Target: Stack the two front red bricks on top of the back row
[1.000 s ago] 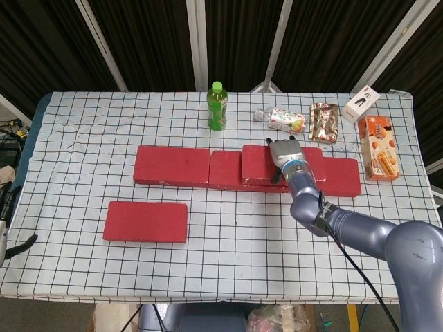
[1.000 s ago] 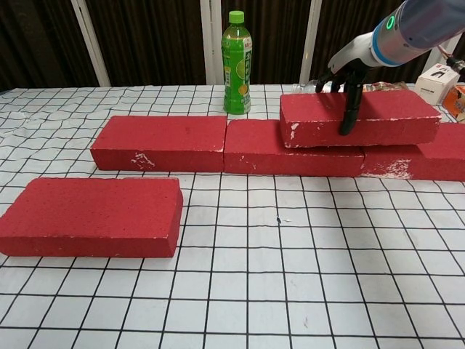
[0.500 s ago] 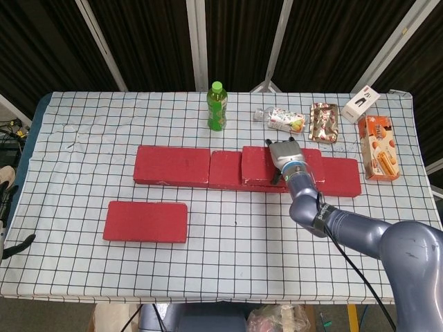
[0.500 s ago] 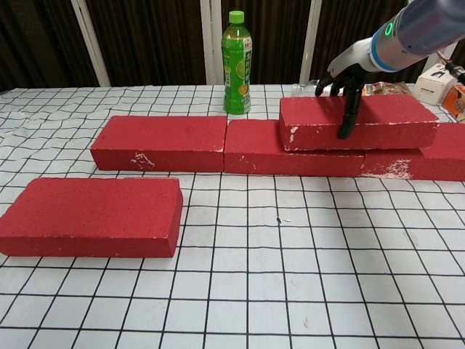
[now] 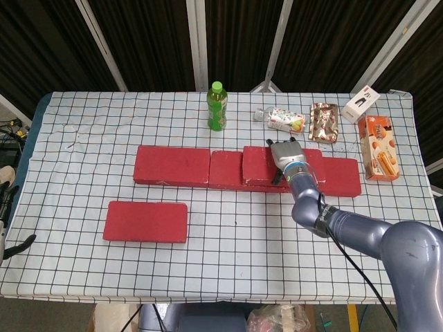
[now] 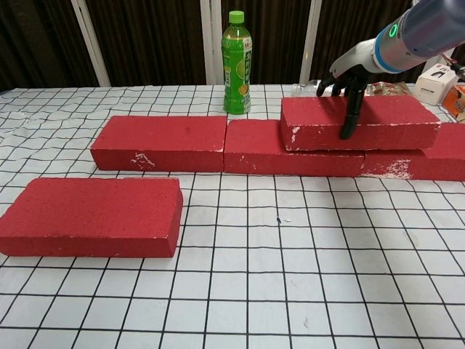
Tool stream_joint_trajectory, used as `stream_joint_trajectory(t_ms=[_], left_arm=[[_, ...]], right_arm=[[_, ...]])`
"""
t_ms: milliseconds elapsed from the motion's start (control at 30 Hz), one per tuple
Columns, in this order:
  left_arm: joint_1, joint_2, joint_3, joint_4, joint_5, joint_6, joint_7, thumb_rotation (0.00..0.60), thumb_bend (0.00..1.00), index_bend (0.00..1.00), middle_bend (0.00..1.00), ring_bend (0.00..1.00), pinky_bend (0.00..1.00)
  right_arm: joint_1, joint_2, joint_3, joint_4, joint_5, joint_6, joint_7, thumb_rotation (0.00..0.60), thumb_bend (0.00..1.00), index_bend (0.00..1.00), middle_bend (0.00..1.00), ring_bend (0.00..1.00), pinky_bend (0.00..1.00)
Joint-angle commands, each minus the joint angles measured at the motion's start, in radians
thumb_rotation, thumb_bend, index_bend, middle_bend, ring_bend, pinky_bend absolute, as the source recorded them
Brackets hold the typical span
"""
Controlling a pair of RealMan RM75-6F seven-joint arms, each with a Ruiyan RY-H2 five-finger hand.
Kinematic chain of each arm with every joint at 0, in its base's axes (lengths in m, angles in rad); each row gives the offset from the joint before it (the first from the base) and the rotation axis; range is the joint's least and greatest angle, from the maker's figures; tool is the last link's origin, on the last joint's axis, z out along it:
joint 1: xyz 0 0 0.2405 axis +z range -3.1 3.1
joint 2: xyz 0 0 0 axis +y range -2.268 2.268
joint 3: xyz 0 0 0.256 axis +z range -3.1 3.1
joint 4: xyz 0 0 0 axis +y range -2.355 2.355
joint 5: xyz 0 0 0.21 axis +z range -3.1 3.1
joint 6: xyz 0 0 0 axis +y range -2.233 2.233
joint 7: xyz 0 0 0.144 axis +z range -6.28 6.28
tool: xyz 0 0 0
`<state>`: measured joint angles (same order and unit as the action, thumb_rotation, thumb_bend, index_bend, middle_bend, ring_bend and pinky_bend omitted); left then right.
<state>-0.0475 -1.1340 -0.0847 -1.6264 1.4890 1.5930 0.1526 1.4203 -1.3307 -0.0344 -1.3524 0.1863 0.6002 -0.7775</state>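
Status: one red brick [image 6: 360, 122] already up on the back row [image 6: 240, 145], straddling the seam between the middle and right bricks, long axis left-right along the row. Right hand [image 6: 347, 73] draped over that stacked brick — a finger [image 6: 352, 109] hanging down its front face, others reaching over the back edge, so looks clamped across the short axis, though release may be starting; can't tell from either view. In the head view, same right hand [image 5: 284, 153] sitting on top of the stacked brick [image 5: 261, 164]. Remaining front brick [image 6: 91, 217] lying flat on the checked tablecloth [image 6: 290, 291], near the front-left, well apart from the row and from the right hand; long axis also left-right, parallel to the row. Key relation: lies forward and far to the left of the right hand, diagonally across the table. Left hand only partly visible — a dark shape at the left frame edge in the head view, open and empty. Judged by side, left arm nearer to the remaining brick; reach with the right would mean crossing most of the table. Likely landing spot: the left end of the row, top bare there. Green bottle [image 6: 237, 62] just behind the row — watch clearance when placing.
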Motion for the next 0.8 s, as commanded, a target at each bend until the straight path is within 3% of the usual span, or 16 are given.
stream_joint_trajectory(t_ms=[33,567,800], left_arm=[[0.0,0.0,0.0,0.0,-0.001,0.0,0.001,0.6,0.0,0.08,0.01,0.0,0.14],[-0.001,-0.001,-0.002,0.0,-0.006,-0.004,0.005,0.6,0.0,0.08,0.01,0.0,0.14],[-0.001,-0.001,-0.003,0.0,-0.007,-0.003,0.003,0.6,0.0,0.08,0.0,0.0,0.14]], right_arm=[[-0.003,-0.002,-0.001,-0.001,-0.013,0.003,0.012,0.6,0.15,0.03,0.29,0.27,0.0],[0.003,-0.003,-0.023,-0.007,-0.031,0.009,0.042,0.6,0.15,0.03,0.28,0.26,0.0],[0.012,0.002,-0.035,-0.017,-0.021,0.014,0.043,0.6,0.15,0.03,0.15,0.15,0.0]])
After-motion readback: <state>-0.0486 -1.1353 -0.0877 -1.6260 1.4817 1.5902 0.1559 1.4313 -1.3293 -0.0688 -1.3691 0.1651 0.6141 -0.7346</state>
